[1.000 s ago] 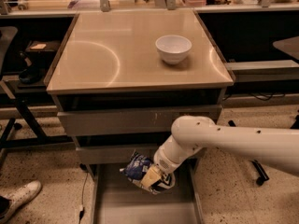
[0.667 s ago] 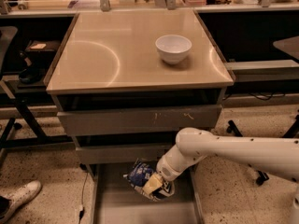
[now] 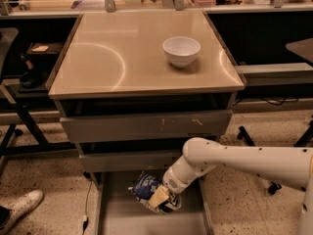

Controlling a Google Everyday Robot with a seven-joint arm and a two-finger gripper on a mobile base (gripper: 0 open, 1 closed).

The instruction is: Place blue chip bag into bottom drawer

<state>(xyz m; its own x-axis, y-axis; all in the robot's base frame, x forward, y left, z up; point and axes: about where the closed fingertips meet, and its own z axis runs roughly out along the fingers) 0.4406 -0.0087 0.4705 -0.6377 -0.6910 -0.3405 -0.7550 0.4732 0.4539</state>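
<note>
The blue chip bag, dark blue foil with white patches, sits in my gripper just over the floor of the bottom drawer, the open grey tray pulled out at the bottom of the cabinet. My gripper is shut on the bag. My white arm reaches in from the right, below the middle drawer front.
A white bowl stands on the beige cabinet top. The upper drawer front with orange scratch marks is slightly out. A person's white shoe is at the lower left. Chair legs stand to the right.
My gripper has lowered the blue chip bag farther into the bottom drawer, a little forward and down.
</note>
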